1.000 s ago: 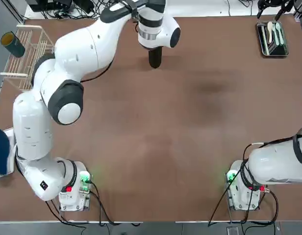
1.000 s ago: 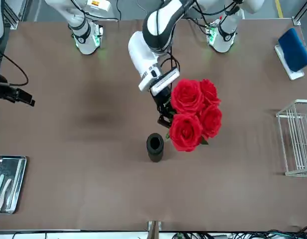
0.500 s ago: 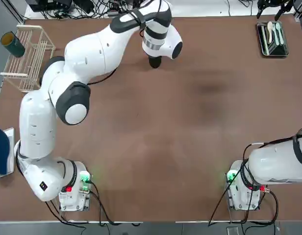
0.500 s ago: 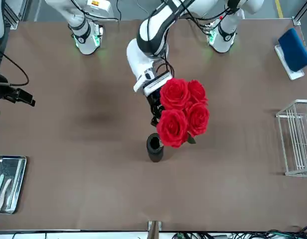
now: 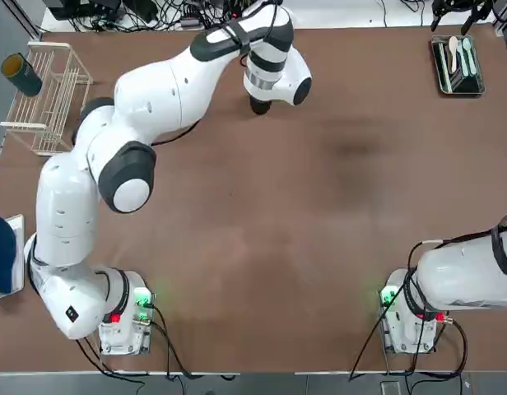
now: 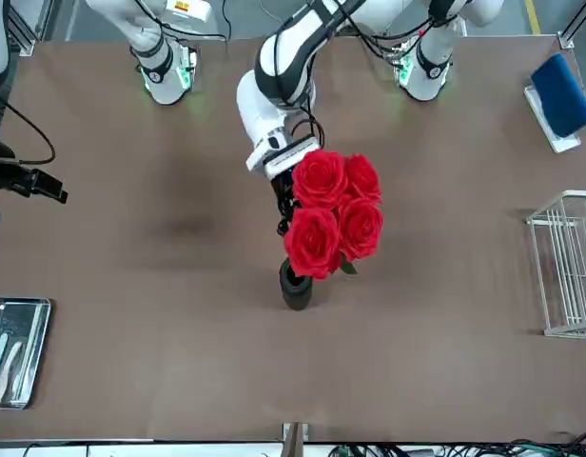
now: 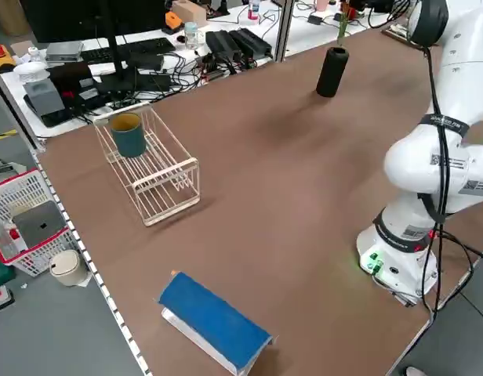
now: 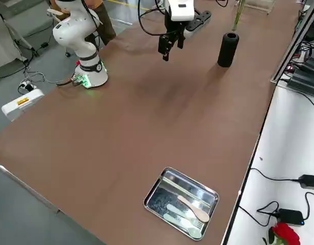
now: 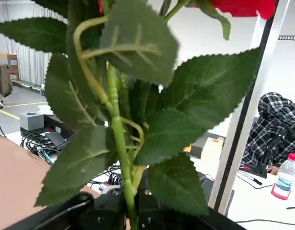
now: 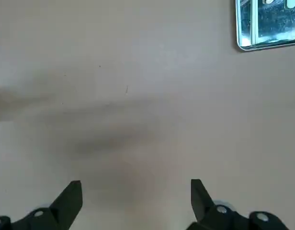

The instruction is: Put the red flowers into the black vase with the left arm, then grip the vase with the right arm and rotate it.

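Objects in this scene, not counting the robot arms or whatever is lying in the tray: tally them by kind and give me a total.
Rose bunch: 1
Black vase: 1
Wire rack: 1
Green cup: 1
Metal tray: 1
Blue block: 1
Total: 6

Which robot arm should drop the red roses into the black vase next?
The left: its gripper holds the bunch of red flowers just above the slim black vase. The right gripper hangs open, away.
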